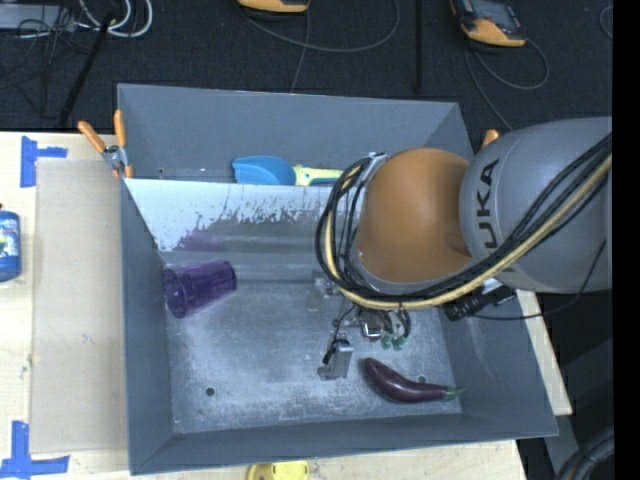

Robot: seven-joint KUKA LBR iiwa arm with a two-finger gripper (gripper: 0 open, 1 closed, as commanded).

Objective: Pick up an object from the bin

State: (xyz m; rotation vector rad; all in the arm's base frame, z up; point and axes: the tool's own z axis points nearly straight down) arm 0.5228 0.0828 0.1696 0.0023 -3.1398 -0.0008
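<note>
My gripper (336, 359) hangs low over the bin floor at centre right, under the orange cover. One fingertip shows, close to the floor, with nothing seen between the fingers. A dark purple eggplant (403, 384) lies just right of that fingertip, near the bin's front wall, apart from it. A translucent purple cup (198, 287) lies on its side at the left of the bin, far from the gripper.
A blue scoop-like thing with a yellow-green handle (270, 172) rests at the back wall. The arm and its cables cover the right part of the bin. Bare floor lies between the cup and the gripper.
</note>
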